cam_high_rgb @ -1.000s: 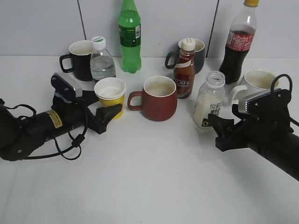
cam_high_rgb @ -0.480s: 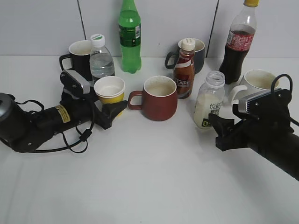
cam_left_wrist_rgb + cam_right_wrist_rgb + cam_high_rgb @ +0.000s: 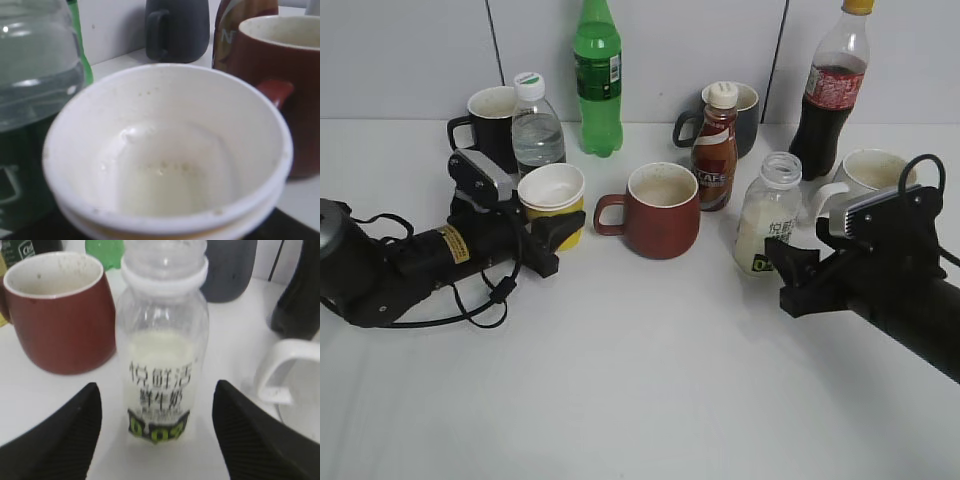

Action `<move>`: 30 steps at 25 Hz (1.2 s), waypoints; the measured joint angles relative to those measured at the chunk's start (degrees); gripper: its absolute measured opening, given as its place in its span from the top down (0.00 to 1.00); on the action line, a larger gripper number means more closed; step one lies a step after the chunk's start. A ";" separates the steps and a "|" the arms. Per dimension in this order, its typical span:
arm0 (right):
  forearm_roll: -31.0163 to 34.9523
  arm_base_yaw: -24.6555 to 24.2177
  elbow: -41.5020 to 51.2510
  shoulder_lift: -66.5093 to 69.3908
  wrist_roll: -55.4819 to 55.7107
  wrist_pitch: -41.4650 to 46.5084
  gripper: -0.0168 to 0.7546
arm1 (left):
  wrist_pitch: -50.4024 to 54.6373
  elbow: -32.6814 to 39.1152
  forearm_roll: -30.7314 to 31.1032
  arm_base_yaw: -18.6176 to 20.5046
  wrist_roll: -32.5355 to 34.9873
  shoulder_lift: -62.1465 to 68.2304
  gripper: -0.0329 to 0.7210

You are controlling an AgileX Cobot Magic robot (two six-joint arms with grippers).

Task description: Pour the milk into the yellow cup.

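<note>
The yellow cup (image 3: 553,200) stands left of centre, and its white inside fills the left wrist view (image 3: 165,150). My left gripper (image 3: 556,218) is closing on the yellow cup; one black finger shows in front of it and the other is hidden behind. The milk (image 3: 767,220), an uncapped clear bottle about half full, stands right of centre (image 3: 161,365). My right gripper (image 3: 788,275) is open. In the right wrist view its two fingers (image 3: 160,440) flank the bottle's base without touching it.
A dark red mug (image 3: 662,212) stands between cup and milk, with a brown coffee bottle (image 3: 714,150) behind it. A water bottle (image 3: 538,125) and a black mug (image 3: 490,125) are right behind the cup. A white mug (image 3: 865,175), a cola bottle (image 3: 830,90), a grey mug (image 3: 745,115) and a green bottle (image 3: 598,80) stand at the back.
My left gripper has moved forward to the yellow cup and its front finger has closed in; the cup has shifted slightly left. The right gripper has hardly moved.
</note>
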 joint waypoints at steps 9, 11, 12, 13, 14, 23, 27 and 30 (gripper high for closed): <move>-0.02 0.00 -6.28 2.64 1.02 0.40 0.24 | 0.51 7.08 -0.14 0.00 0.00 -6.01 0.48; -0.06 0.00 -7.16 4.52 1.81 0.47 0.23 | 0.51 7.68 -0.14 0.00 0.00 -6.70 0.48; -0.06 0.00 -7.68 5.27 1.99 0.47 0.23 | 0.51 9.10 -0.14 0.00 -0.02 -7.79 0.48; -0.06 0.00 -8.29 6.12 2.10 0.59 0.23 | 0.45 10.32 -0.14 0.00 -0.02 -8.97 0.48; -0.08 0.00 -8.90 6.96 2.15 0.59 0.23 | 0.45 11.00 -0.14 0.00 -0.02 -9.68 0.49; -0.13 0.00 -16.01 12.92 2.45 2.48 0.22 | 0.42 14.27 -0.04 0.00 -0.02 -14.39 0.49; -0.13 0.00 -17.38 14.42 2.50 3.10 0.26 | 0.42 14.27 0.76 0.00 -0.02 -14.39 0.49; -0.13 0.00 -17.63 14.44 2.50 3.14 0.39 | 0.42 14.27 2.00 0.00 -0.02 -14.39 0.49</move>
